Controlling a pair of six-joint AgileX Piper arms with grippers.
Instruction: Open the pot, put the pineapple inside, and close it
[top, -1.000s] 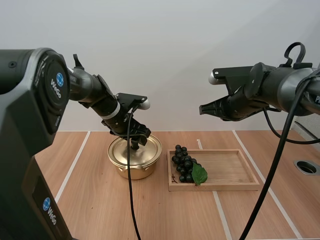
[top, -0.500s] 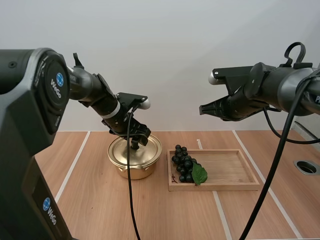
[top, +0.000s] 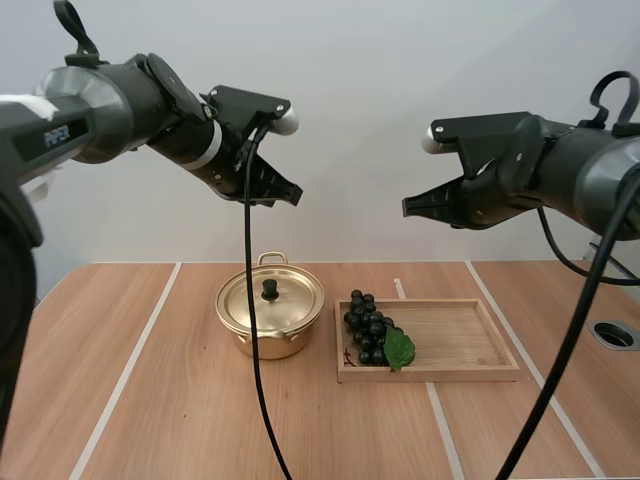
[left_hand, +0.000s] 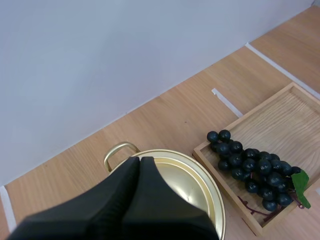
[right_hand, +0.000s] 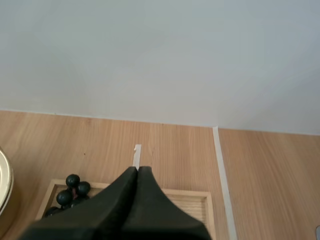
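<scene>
Hovering high above the pale wooden table (top: 180, 400) in the high view, the left tool (top: 291, 196) is hanging over the round, shiny gold-coloured metal pot (top: 285, 335), its fingers pressed together on nothing. The pot's flat lid (top: 295, 300) is sitting closed with its small black knob (top: 270, 290) free, so closing is now done. The right tool (top: 408, 207), likewise pinched together and empty, is above the shallow rectangular wooden tray (top: 460, 340). A bunch of dark, glossy round grapes (top: 368, 330) is lying at the tray's end nearest the pot; the fruit on hand is grapes, not pineapple.

From the left wrist, the closed black wedge is pointing down at the lid's smooth disc, beside the looped handle (left_hand: 120, 145).

From the right wrist, the closed wedge is aiming at the tray's far rim, with the grapes just beside it, probably drawing back with the work done.
</scene>
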